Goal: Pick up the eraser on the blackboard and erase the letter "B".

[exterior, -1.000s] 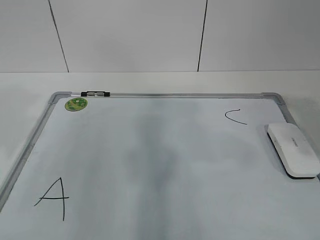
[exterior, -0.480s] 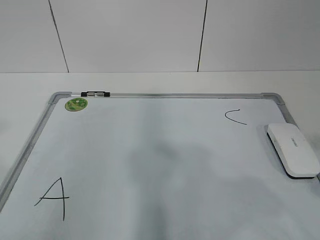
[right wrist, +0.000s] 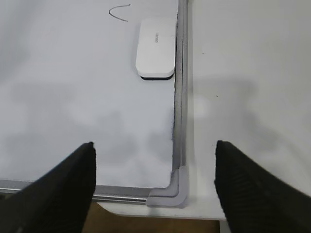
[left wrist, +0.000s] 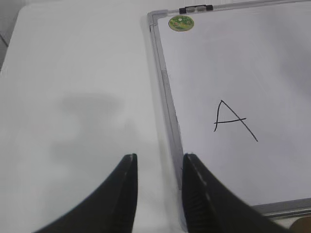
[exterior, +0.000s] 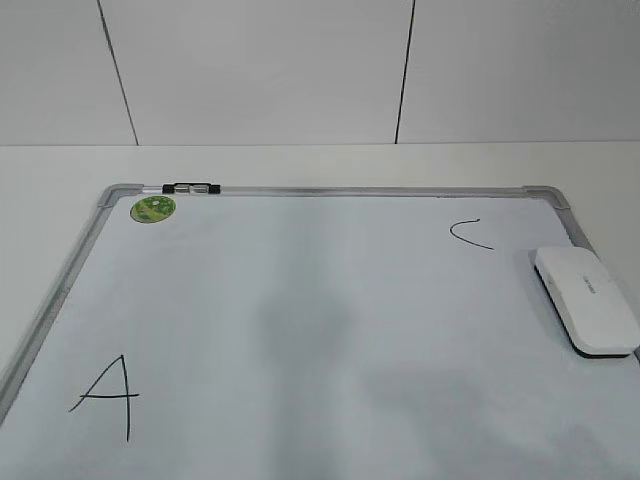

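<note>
The white eraser [exterior: 586,298] lies flat on the whiteboard [exterior: 320,190] by its right frame, just below a small curved "C" [exterior: 470,233]. It also shows in the right wrist view [right wrist: 155,47]. A black "A" [exterior: 108,395] sits at the board's near left and also shows in the left wrist view [left wrist: 233,121]. No letter "B" shows in any view. My left gripper [left wrist: 158,158] is open and empty above the board's left frame. My right gripper [right wrist: 154,145] is wide open and empty above the board's near right corner [right wrist: 170,194]. Neither gripper shows in the exterior view.
A round green sticker [exterior: 153,208] and a small black clip [exterior: 192,187] sit at the board's far left corner. The board lies on a white table [left wrist: 73,97]. The table's near edge [right wrist: 160,213] runs just below the board's corner. A white panelled wall stands behind.
The shadow on the board has shifted toward the near edge and faded. The eraser and the letters have not moved.
</note>
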`<state>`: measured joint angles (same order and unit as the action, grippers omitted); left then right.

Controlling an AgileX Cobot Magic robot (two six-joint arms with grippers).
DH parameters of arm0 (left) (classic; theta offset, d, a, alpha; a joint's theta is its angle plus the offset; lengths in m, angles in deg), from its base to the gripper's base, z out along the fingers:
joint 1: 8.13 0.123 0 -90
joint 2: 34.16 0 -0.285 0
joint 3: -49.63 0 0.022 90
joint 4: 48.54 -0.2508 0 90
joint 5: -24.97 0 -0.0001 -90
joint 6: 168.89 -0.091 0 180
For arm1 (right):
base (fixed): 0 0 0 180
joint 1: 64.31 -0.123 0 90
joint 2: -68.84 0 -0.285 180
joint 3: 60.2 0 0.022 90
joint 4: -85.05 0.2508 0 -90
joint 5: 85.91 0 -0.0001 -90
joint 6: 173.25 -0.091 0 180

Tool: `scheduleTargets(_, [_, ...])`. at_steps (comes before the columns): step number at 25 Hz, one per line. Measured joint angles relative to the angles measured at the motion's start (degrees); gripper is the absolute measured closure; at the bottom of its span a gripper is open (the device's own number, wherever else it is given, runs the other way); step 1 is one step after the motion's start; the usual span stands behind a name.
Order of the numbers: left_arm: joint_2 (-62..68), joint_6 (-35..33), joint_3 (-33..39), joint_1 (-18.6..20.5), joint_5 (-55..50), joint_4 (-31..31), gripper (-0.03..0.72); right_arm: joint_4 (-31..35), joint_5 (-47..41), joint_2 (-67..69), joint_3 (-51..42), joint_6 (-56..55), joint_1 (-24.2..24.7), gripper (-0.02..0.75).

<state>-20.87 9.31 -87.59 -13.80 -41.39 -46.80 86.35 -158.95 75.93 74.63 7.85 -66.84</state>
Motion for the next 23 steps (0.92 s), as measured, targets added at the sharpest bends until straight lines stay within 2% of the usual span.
scheduleTargets(5, [-4.7, 0.0, 3.8, 0.0, 1.7, 0.0, 0.450, -0.1, -0.1, -0.3, -0.7, 0.3, 0.0, 0.153])
scheduleTargets(11, [-4.8, -0.1, 4.1, 0.0, 2.8, -0.5, 0.451, -0.9, 5.7, -0.3, -3.1, 0.4, 0.0, 0.153])
scheduleTargets(23, [-4.8, -0.1, 4.1, 0.0, 2.8, -0.5, 0.452, -1.3, 6.6, -0.3, -3.6, 0.4, 0.0, 0.153])
